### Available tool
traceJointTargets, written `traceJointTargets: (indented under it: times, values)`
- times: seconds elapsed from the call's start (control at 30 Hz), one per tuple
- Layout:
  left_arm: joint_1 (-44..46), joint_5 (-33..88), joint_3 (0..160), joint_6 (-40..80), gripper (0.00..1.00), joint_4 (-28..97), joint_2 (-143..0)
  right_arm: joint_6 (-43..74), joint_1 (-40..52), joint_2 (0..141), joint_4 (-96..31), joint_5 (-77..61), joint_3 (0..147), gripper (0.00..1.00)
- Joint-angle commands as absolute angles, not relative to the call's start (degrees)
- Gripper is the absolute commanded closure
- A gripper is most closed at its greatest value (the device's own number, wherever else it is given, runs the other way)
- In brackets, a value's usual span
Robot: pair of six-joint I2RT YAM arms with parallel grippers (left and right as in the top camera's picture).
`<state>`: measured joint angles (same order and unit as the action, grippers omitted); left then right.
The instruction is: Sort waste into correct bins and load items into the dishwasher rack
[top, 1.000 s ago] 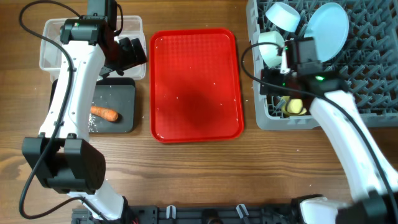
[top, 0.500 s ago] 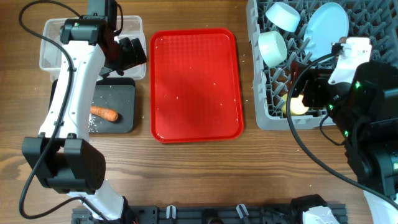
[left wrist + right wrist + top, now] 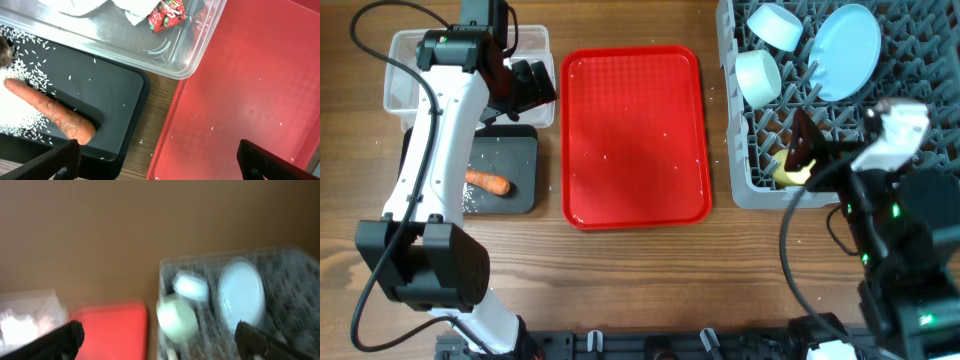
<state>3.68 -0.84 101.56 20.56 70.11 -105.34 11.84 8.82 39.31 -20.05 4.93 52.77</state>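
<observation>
rack (image 3: 745, 193): three bowls (image 3: 757, 76), one plate (image 3: 847, 50)

a robot lab bench, staged as a kitchen clean-up station. two white-and-black arms, left (image 3: 438, 140) and right (image 3: 905, 250), trail loose black cables (image 3: 783, 245) and rise from a black mounting rail (image 3: 650, 346) at the front edge of a wooden desk (image 3: 640, 270). kitchen props sit straight on the wood: a grey dishwasher rack (image 3: 920, 50) with a plate (image 3: 847, 50) and bowls (image 3: 757, 75) among its pegs, a red tray (image 3: 635, 130), a clear tub (image 3: 400, 95), and a black tray (image 3: 525, 165) holding a carrot (image 3: 488, 183) and rice (image 3: 15, 107). the right wrist view, blurred, shows a plain brown backdrop (image 3: 100, 225).
</observation>
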Motion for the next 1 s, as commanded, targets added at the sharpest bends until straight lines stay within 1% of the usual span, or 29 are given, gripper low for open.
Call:
traceJointTargets:
  times: [0.0,0.07,0.17,0.3,0.43,0.6,0.73,0.97]
  values:
    - [3.4,-1.4,101.5,21.5,0.00,70.1,-104.6,27.2,5.4,31.1,-11.7,5.7,38.2,0.00]
    - [3.4,-1.4,101.5,21.5,0.00,70.0,-104.6,34.0,4.7,26.9,-7.7,10.3,30.8,0.00]
    - [3.4,-1.4,101.5,21.5,0.00,70.1,-104.6,39.6,4.7,22.1,-3.9,14.9,21.9,0.00]
    - [3.4,-1.4,101.5,21.5,0.00,70.0,-104.6,37.0,4.7,14.4,2.1,15.0,10.8,0.00]
    - [3.4,-1.4,101.5,21.5,0.00,70.0,-104.6,34.4,4.7,6.6,3.0,14.4,4.3,0.00]
    - [3.4,-1.4,101.5,21.5,0.00,70.0,-104.6,33.8,4.8,0.4,1.7,14.1,0.3,0.00]
    - [3.4,-1.4,101.5,21.5,0.00,70.1,-104.6,36.2,4.8,0.2,1.7,14.1,0.3,0.00]
    - [3.4,-1.4,101.4,21.5,0.00,70.0,-104.6,36.2,4.8,0.2,1.7,14.1,0.3,0.00]
